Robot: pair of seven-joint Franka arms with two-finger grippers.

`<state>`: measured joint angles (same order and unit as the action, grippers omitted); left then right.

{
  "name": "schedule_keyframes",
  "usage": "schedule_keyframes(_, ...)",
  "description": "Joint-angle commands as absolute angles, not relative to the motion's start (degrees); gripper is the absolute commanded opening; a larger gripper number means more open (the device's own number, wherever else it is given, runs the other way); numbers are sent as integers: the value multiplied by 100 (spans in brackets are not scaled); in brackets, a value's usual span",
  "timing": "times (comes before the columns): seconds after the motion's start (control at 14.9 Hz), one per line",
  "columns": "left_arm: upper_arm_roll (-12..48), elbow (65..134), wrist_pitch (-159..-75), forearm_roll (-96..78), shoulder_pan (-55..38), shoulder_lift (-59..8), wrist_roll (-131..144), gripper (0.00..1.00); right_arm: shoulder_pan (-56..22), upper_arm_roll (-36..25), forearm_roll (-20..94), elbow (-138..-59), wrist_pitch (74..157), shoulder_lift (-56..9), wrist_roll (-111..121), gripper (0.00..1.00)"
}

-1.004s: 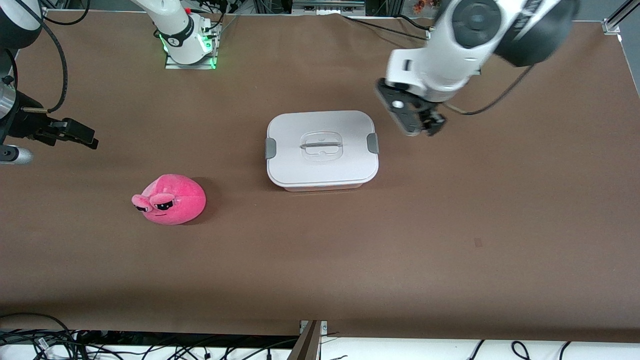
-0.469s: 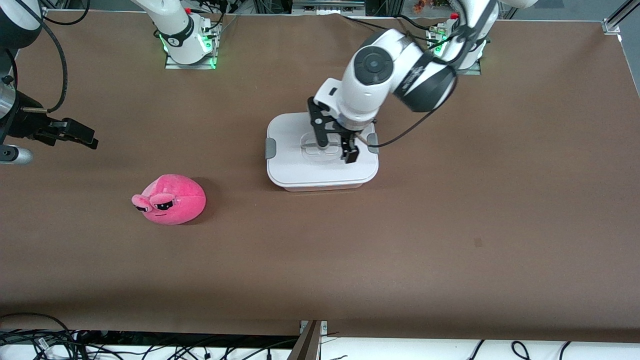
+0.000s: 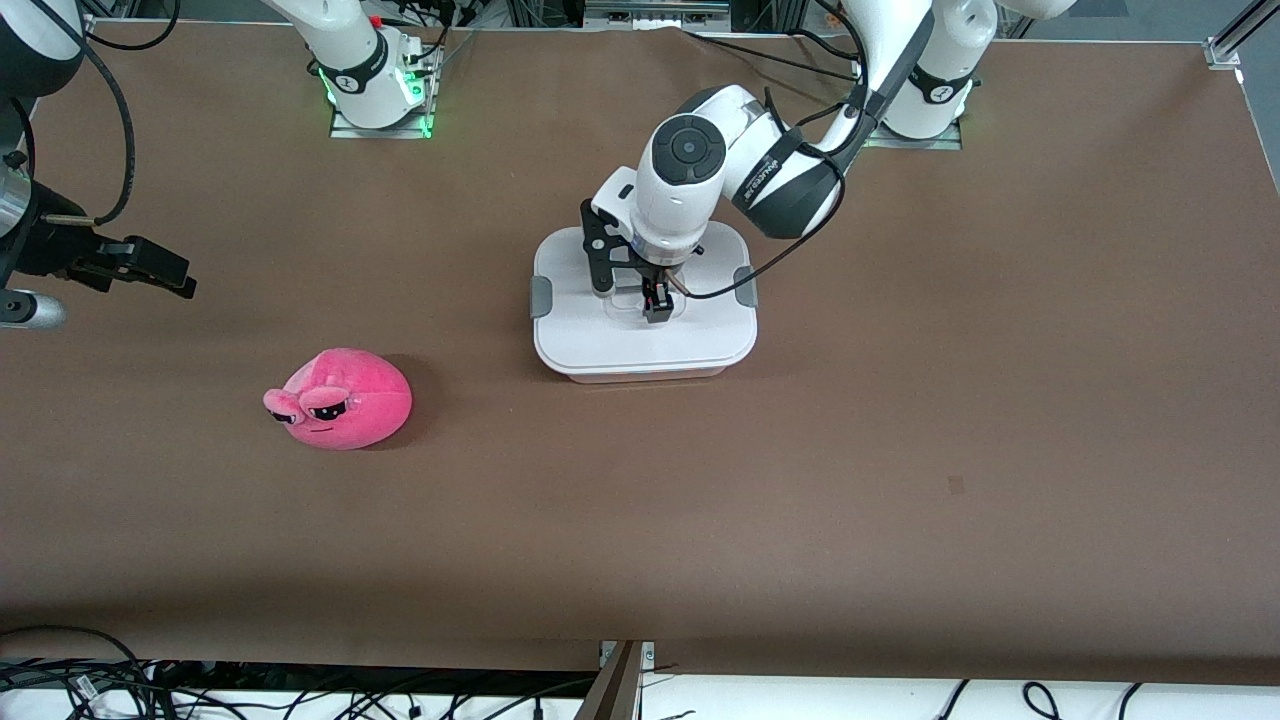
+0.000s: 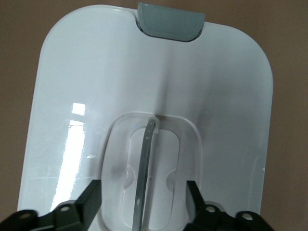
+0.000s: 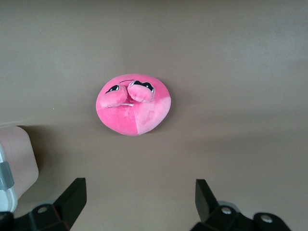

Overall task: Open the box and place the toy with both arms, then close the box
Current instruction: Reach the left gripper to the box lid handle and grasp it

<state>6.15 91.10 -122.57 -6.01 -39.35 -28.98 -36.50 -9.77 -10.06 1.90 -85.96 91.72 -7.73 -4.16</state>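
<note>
Left gripper [image 3: 630, 300]: spread, fingers straddling handle [image 4: 146, 163] of box [image 3: 645, 350], directly beneath; handle's long axis runs between them. Right gripper [image 3: 150, 265]: spread, waiting; toy [image 3: 340, 398] on table below it

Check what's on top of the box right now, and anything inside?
The white lid sits on the box, and the left tool is down at the lid's handle, fingers open either side. The lid hides the inside. The toy lies on the table.

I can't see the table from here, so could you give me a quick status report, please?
Left gripper open, straddling handle on closed box. Right gripper open, waiting. Toy on table, untouched. No obstruction.
</note>
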Motion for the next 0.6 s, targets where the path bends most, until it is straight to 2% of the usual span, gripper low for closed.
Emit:
schedule_keyframes(0.0, 545, 9000, -12138, -738, -4025, -2936, -3823, 0, -940, -984, 185, -8481, 9123, -782, -457, 100)
schedule_keyframes(0.27, 545, 8983, -12129, -738, -4025, -2892, -3850, 0, -932, -976, 193, -8481, 9132, -782, -457, 100)
schedule_keyframes(0.54, 676, 8886, -11437, -729, -4025, -2533, -3841, 0, -932, -975, 185, -8481, 9123, -782, -457, 100)
